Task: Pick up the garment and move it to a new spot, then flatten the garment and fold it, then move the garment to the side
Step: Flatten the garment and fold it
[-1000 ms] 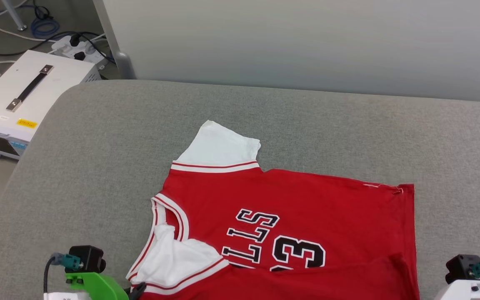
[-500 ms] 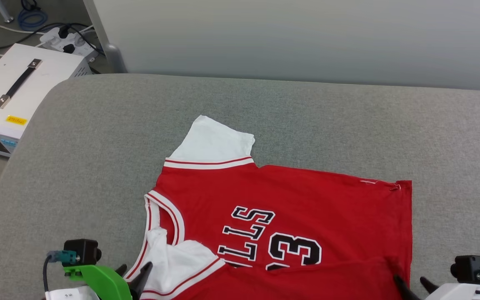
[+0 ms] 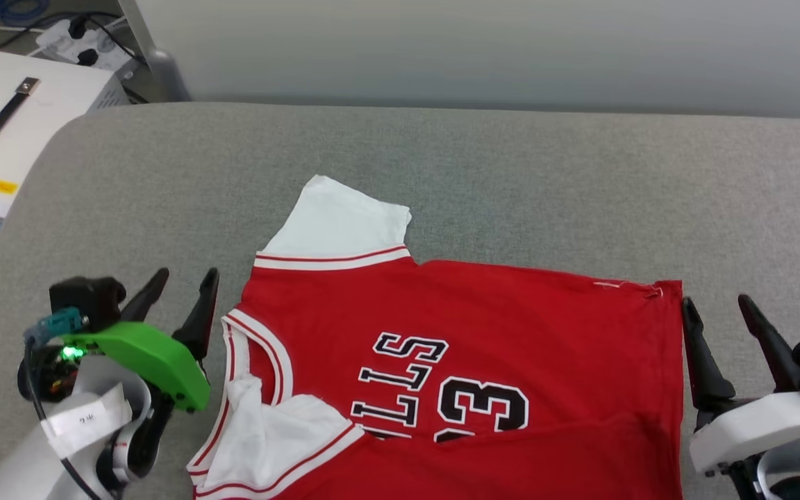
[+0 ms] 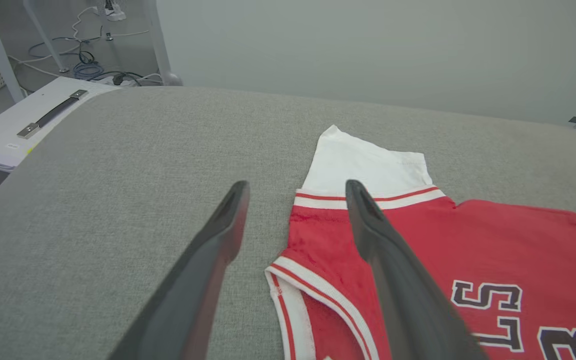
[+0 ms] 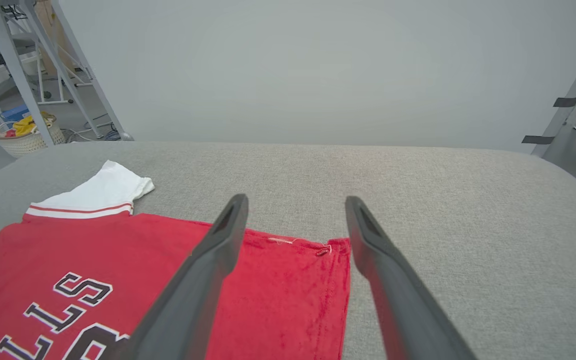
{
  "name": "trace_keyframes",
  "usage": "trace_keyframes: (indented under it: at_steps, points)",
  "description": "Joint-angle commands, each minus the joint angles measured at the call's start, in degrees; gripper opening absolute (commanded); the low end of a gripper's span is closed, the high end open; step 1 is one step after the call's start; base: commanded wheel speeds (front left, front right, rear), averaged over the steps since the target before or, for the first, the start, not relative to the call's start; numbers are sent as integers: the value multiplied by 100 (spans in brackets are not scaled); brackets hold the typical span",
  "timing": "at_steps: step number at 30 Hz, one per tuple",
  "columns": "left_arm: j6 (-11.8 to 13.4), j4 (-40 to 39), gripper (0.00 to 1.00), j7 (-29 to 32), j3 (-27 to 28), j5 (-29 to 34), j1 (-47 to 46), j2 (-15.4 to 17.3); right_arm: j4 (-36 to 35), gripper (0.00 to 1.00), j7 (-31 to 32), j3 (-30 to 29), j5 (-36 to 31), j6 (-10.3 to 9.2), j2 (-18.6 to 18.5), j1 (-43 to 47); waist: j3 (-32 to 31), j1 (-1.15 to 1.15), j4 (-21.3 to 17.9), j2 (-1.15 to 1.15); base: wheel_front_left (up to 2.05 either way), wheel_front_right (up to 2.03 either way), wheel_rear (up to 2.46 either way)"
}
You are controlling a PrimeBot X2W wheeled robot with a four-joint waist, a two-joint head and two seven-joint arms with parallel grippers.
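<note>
Red soft fabric, the garment (image 3: 483,312) lies spread on the grey table (image 3: 511,167). Nearest me, one white sleeve (image 3: 268,437) is folded inward beside the striped collar (image 3: 282,354). A black-and-white print (image 3: 442,389) crosses the chest, and the far sleeve (image 3: 334,222) lies flat. My left claw (image 3: 187,274) and right claw (image 3: 714,302) gape wide, empty, either side.

Red, white-sleeved garment (image 3: 483,333), grey couch (image 3: 511,173)

Bright, even, diffuse light; faint shadows on the grey cushion (image 3: 442,160), and my wrist views curve at their edges.
</note>
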Motion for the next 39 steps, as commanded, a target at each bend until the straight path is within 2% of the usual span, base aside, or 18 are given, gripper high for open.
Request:
trace_keyframes:
  at_steps: [1, 4, 8, 12, 15, 22, 26, 30, 39]
  points:
    - [-74, 68, 100, -4, 12, 97, -269, -48, -117, 100, -30, 1, -93, -3, 22, -153, 445, 0, -135, 0, 0, 0, 0]
    - [-287, 249, 100, 158, -6, 125, -770, -43, -339, 100, -1, 25, -179, -3, 48, -339, 835, 0, -224, 0, 0, 0, 0]
    - [-745, 611, 100, 593, -60, 78, -1590, 7, -466, 100, 40, 50, -287, -3, 72, -603, 1221, 0, -388, 0, 0, 0, 0]
    - [-1266, 1018, 100, 1388, -155, -155, -2488, 114, -511, 100, 43, 72, -342, -3, 87, -859, 1532, 0, -598, 0, 0, 0, 0]
    - [-1426, 1200, 100, 2067, -269, -384, -3021, 224, -516, 100, 24, 105, -347, -3, 94, -1005, 1703, 0, -764, 0, 0, 0, 0]
    - [-1510, 1499, 100, 3716, -495, -1282, -3906, 506, -454, 100, -125, 214, -196, -3, 101, -1239, 2141, 0, -1164, 0, 0, 0, 0]
    - [-1512, 1759, 100, 4344, -570, -1573, -4114, 630, -399, 100, -231, 280, -92, -3, 101, -1268, 2345, 0, -1334, 0, 0, 0, 0]
    - [-1513, 1970, 100, 4641, -643, -1695, -4181, 690, -340, 100, -317, 288, -2, -3, 102, -1275, 2524, 0, -1441, 0, 0, 0, 0]
    - [-1513, 2193, 100, 4804, -937, -1734, -4073, 715, -225, 100, -363, 311, 101, -3, 102, -1323, 2720, 0, -1547, 0, 0, 0, 0]
